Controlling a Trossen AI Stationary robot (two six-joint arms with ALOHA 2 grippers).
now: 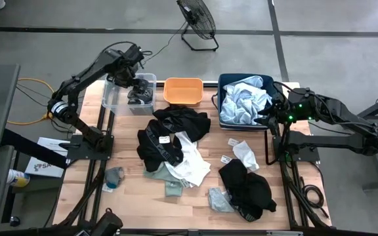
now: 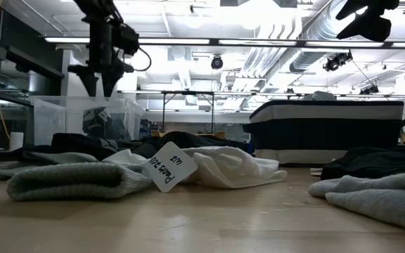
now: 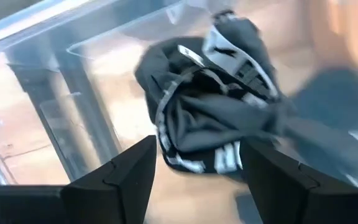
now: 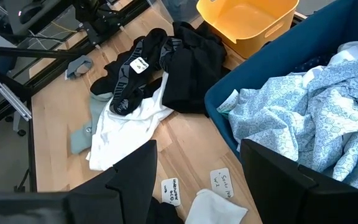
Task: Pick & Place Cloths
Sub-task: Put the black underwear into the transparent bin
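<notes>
My left gripper hangs open over the clear bin, fingers pointing down, nothing between them. Below it a black cloth with white lettered bands lies crumpled on the bin's floor. My right gripper stands open and empty beside the navy bin, which holds a pale blue cloth. On the table lie more cloths: a black one over a white one, another black one and small grey-green pieces.
An orange bin stands between the clear and navy bins at the table's far edge. White paper tags lie on the wood near the right arm. In the low view a tagged white cloth and grey cloths lie close.
</notes>
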